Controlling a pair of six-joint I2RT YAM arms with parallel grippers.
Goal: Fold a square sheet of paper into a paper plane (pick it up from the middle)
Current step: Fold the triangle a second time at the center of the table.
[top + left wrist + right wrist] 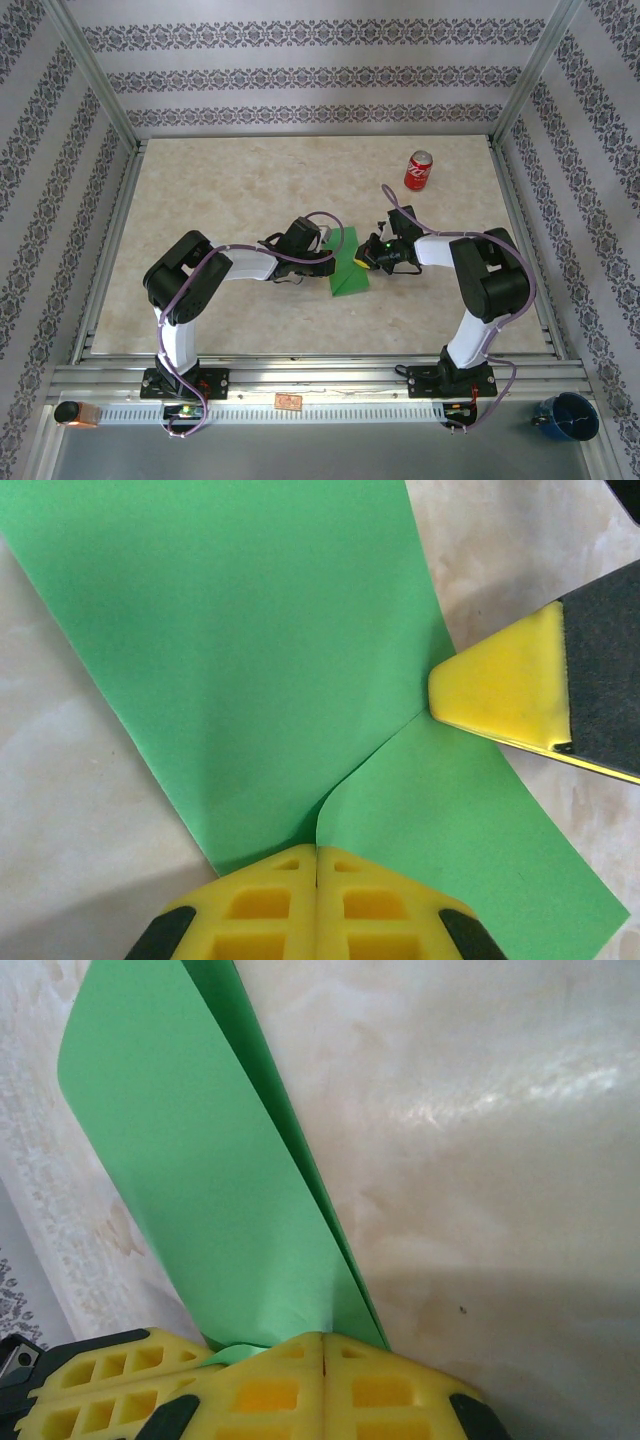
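The square sheet of paper (348, 268), bright green and part-folded, sits mid-counter (200, 200) between the two grippers. The left gripper (326, 252) is clenched on its near edge. In the left wrist view a crease runs into the seam of the closed fingers (270, 905). The right gripper (366, 258) is pressed down on the opposite side. In the right wrist view its fingers (400, 1390) press on the fold, the sheet (200, 1160) rising as two layers. The paper (250, 630) is plain and bears no writing. A red soda can (418, 170) stands well apart at the far right, its white script too small to read. A blue cup (570, 415) sits off the counter at the near right corner.
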